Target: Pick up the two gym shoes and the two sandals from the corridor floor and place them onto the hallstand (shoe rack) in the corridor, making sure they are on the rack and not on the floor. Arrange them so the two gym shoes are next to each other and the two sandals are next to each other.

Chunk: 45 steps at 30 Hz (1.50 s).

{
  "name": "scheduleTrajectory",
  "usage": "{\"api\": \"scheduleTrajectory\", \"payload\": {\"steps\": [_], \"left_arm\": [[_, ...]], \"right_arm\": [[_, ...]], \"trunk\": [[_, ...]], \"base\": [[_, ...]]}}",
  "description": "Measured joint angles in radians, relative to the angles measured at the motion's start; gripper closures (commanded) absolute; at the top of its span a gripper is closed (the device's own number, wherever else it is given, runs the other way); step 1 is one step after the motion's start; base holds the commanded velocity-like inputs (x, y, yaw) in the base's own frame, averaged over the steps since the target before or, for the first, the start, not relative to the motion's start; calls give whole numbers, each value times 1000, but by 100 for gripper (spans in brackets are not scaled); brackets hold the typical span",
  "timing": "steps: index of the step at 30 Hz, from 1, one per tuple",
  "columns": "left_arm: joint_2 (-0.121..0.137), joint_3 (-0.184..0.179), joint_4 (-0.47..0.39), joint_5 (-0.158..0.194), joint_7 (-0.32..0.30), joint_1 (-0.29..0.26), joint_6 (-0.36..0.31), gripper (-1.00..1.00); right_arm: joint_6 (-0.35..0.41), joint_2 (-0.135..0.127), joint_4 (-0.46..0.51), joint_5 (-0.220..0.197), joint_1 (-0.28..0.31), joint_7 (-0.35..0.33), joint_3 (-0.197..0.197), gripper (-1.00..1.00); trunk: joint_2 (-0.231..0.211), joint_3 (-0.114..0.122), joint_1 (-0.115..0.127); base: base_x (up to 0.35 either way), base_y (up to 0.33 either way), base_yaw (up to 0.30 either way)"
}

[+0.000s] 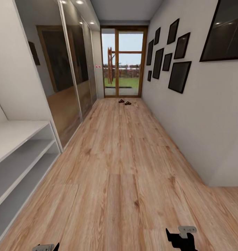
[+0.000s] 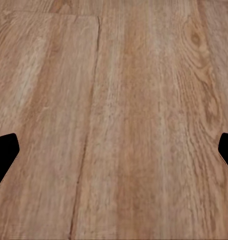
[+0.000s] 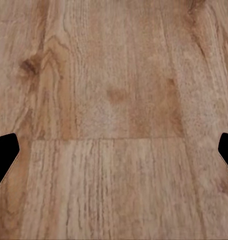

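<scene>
Sandals, two small dark brown ones (image 1: pixel 124 102), lie side by side far down the light brown wood-plank floor (image 1: pixel 122 167), near the glass door (image 1: pixel 123 62). Light-grey shelves (image 1: pixel 17 153) stand left. Both the left pincer (image 2: pixel 114 155) and right pincer (image 3: pixel 114 155) are wide, holding nothing.

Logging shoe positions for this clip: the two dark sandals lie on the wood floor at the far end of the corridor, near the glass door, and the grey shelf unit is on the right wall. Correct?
Not quite. The sandals do lie on the wood floor near the glass door, but the head view shows the grey shelf unit on the left side, not the right.
</scene>
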<state>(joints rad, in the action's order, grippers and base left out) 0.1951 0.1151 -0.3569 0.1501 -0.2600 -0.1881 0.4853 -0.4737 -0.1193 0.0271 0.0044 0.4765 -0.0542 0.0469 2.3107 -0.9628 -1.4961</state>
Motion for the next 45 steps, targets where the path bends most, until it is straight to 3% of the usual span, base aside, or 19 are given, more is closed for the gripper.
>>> {"api": "scheduleTrajectory", "payload": {"steps": [45], "left_arm": [[0,0,26,-2,0,0,1,-100]], "right_arm": [[2,4,0,2,-1,-1,0,-100]], "trunk": [[0,0,0]], "base": [[339,0,0]]}}
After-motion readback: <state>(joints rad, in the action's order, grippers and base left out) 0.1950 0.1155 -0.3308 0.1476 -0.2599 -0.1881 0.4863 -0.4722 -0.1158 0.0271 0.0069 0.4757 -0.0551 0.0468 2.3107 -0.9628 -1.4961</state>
